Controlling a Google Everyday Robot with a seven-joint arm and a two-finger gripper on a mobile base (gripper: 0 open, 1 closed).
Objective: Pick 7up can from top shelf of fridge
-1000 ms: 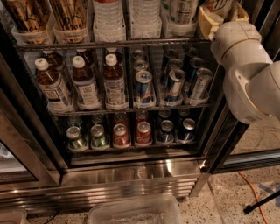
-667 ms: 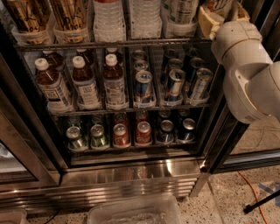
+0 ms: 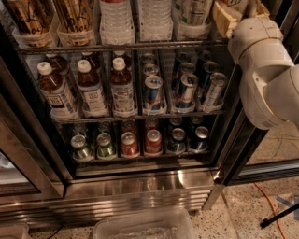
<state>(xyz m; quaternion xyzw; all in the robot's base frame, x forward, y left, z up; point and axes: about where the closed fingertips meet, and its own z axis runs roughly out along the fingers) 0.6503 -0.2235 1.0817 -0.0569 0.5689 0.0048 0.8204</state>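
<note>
silver-white 7up can (image 3: 194, 10) sits on the fridge's (image 3: 140, 186) top shelf (image 3: 117, 47), right of the water bottles (image 3: 114, 21). my gripper (image 3: 252, 6) is at the top edge to its right, mostly cut off; spread or pressed together, can't tell.

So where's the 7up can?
The 7up can sits on the top shelf, upper edge, right of the water bottles; the gripper is mostly out of view.

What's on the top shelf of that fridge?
On the top shelf: brown drinks, clear bottles, the 7up can. The robot arm hides the shelf's right end; the gripper is mostly out of view.
</note>
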